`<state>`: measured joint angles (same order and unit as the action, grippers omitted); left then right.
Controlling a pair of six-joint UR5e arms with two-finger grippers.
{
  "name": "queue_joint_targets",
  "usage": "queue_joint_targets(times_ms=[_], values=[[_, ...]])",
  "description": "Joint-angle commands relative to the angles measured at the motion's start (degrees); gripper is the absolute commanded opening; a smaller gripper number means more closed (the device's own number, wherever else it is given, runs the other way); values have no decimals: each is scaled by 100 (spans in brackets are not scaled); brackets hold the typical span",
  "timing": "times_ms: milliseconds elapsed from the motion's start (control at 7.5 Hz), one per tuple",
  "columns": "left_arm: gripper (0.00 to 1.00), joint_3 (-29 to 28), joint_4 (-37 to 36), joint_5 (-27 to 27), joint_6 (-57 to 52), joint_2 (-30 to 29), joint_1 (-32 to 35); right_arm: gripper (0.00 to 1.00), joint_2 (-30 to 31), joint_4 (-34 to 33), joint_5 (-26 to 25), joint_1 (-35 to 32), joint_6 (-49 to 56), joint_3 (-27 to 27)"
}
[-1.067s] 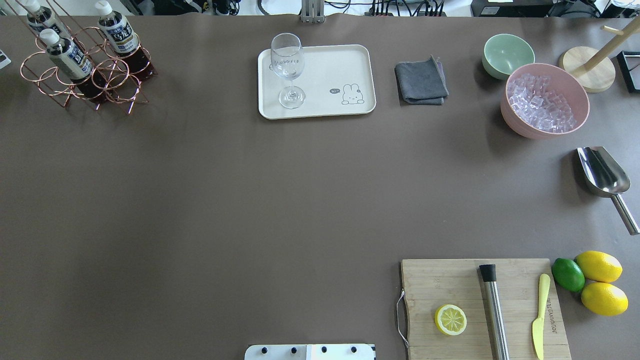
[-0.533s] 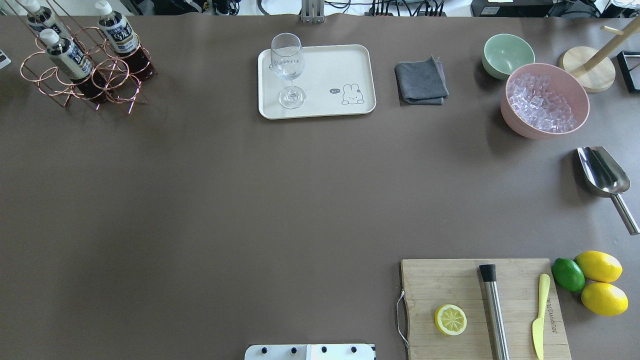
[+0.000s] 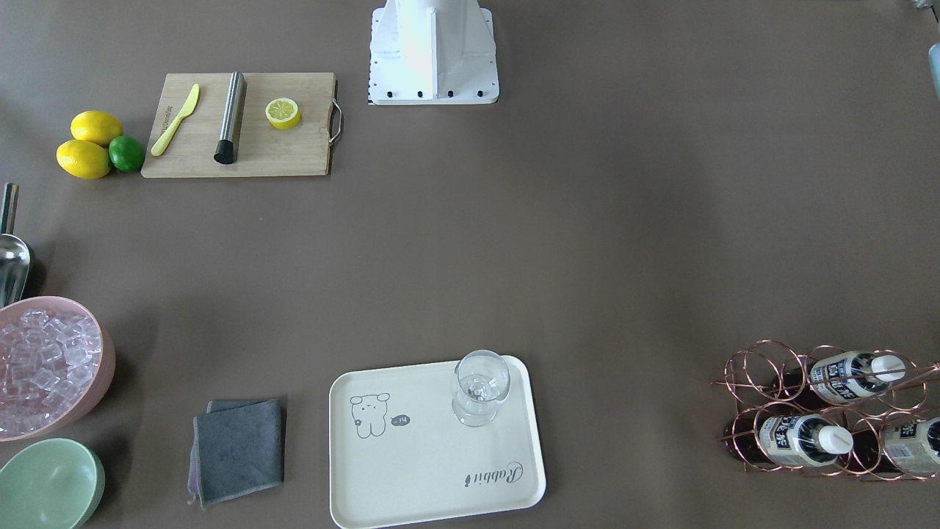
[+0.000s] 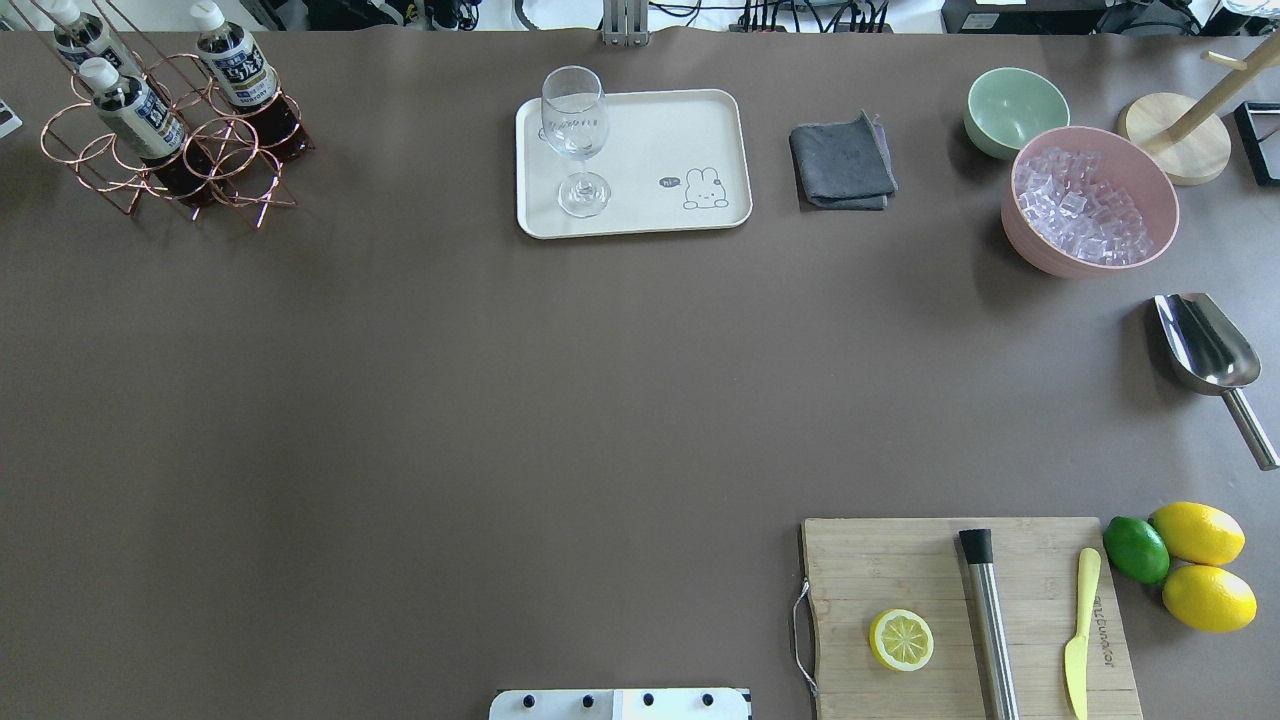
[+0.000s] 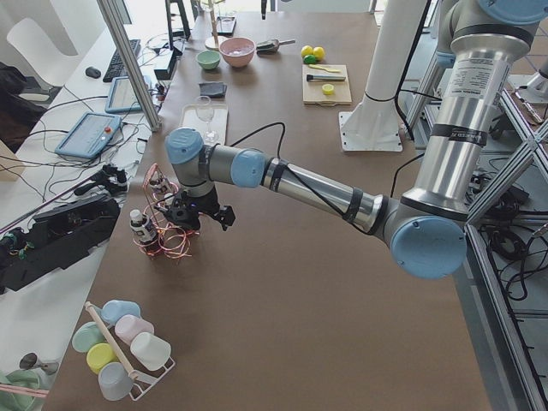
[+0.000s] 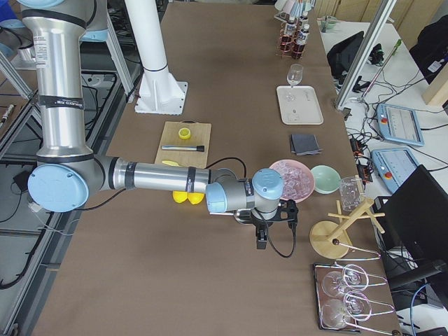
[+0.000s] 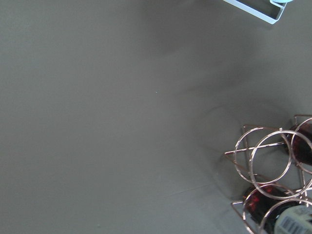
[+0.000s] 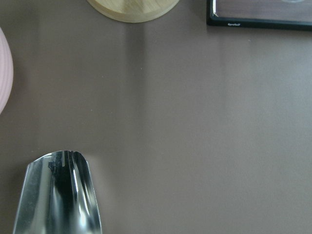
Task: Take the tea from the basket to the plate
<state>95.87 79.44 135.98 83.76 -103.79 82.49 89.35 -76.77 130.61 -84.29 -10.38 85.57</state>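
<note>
All three bottles of tea stood in the basket at the table's 10 o'clock corner as the overhead view showed it, so nothing had reached the plate at 12 o'clock. A wine glass occupied the plate's 9 o'clock side; the 3 o'clock side, by the drawing, was bare.

From the left side view I saw the left gripper hanging just beside the basket, on its robot-facing side. Its jaws were apart. Its wrist camera caught ring cells with bottles at 5 o'clock in the frame, and another rack's corner at 1 o'clock. The right gripper hung near the pink bowl of ice, over the metal scoop, well apart from the task — its jaws were apart too.

My worries, judging from there:
- A fingertip could hook a wire ring on the way in and drag the light basket, toppling the bottles.
- A bottle lifted off-vertical could bind in its ring and carry the basket up with it.
- The smooth plastic could slip in a shallow grip.
- Setting down too far toward 9 o'clock on the plate could knock the glass over — I would have aimed for the bare side.
</note>
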Motion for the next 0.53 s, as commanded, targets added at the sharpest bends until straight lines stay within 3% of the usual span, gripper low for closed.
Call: queue_joint_targets(times_ms=[0,133,400], values=[[98,-868,-409,7,835,-1027,38,100,-5,1088,52,9,-26,-4],[98,-877,-664,-2,861,-1273,230,100,21,1686,244,87,-43,-40],[98,-930,-1192,-37,870,-1844,363,100,-31,2112,675,359,-148,-5]])
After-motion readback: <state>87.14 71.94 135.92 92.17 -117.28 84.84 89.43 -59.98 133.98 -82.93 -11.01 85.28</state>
